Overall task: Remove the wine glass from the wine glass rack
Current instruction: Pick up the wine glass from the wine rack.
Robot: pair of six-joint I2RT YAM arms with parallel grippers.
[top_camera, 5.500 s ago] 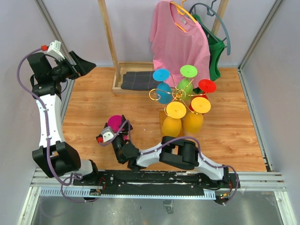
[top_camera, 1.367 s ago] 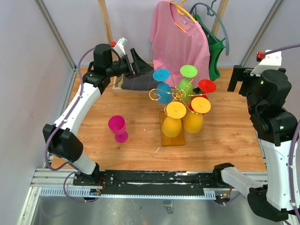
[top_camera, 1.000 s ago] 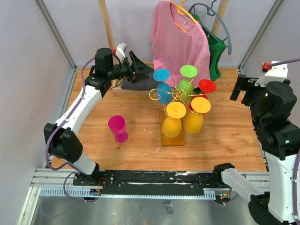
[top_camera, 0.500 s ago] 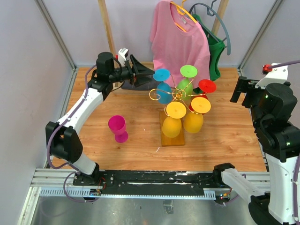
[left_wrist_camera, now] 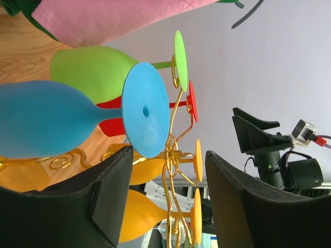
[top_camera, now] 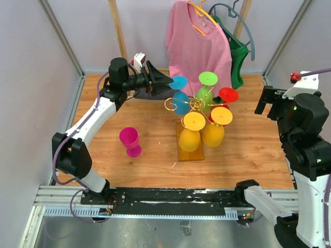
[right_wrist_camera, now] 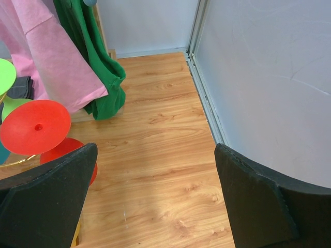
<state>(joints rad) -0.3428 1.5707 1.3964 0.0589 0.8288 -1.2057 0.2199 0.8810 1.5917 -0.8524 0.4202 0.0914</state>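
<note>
Magenta meets us first: a magenta glass (top_camera: 129, 139) stands upright and alone on the wooden counter (top_camera: 248, 150), nearest the arm bases. Just beyond it to the right sits the honey-brown base block (top_camera: 190, 154) of the wine glass rack (top_camera: 195, 106), whose gold wire curls carry the other glasses upside down. Two yellow glasses (top_camera: 190, 138) hang on its near side.

Over at the right edge we see the right jaws spread wide with nothing between them, held high above bare counter and well apart from the rack.

Farther back on the rack's left side hangs the blue wine glass (top_camera: 180, 101). Its long axis is roughly upright, with the flat foot on top and the bowl's mouth toward the counter. The left jaws reach in from the left at the height of that foot. They are spread and grip nothing. In the left wrist view the blue foot (left_wrist_camera: 145, 117) lies ahead of them, in line with the gap; we cannot tell whether a tip touches its rim.

A green glass (top_camera: 204, 94) and a red glass (top_camera: 228, 94) hang behind. Farthest back, a pink shirt (top_camera: 199, 44) and a green garment (top_camera: 237, 62) hang from the wooden clothes rack (top_camera: 120, 41).
</note>
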